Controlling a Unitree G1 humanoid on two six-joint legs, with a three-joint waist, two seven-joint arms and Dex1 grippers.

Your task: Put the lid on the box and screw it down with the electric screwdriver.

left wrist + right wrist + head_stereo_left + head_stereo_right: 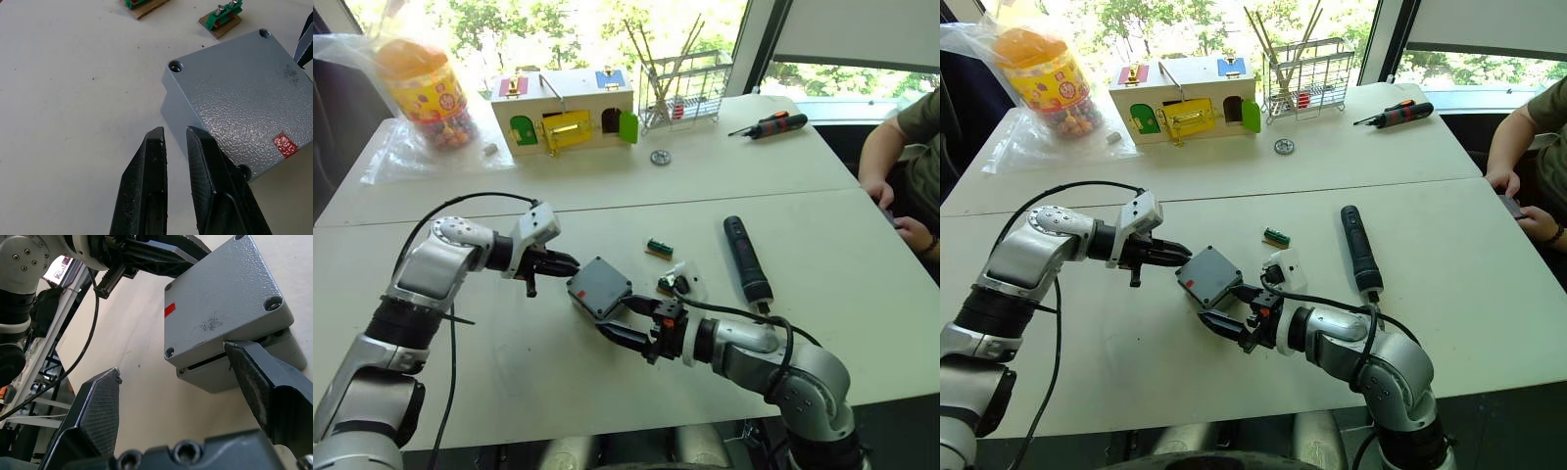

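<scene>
Right gripper (pixel 623 318) spread wide at the near edge of the grey textured lid (pixel 599 285) with a red sticker, resting slightly askew on the box (pixel 274 360), left gripper (pixel 566 263) nearly closed at its left corner, black screwdriver (pixel 746 258) right, lengthwise near-to-far, bit nearest.

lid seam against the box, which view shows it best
The right wrist view: it looks at the side of the box, where a dark gap runs under the lid, so the lid is not fully seated there. The left wrist view shows mainly the lid's top and screw holes. The eye views show the lid from above.
</scene>
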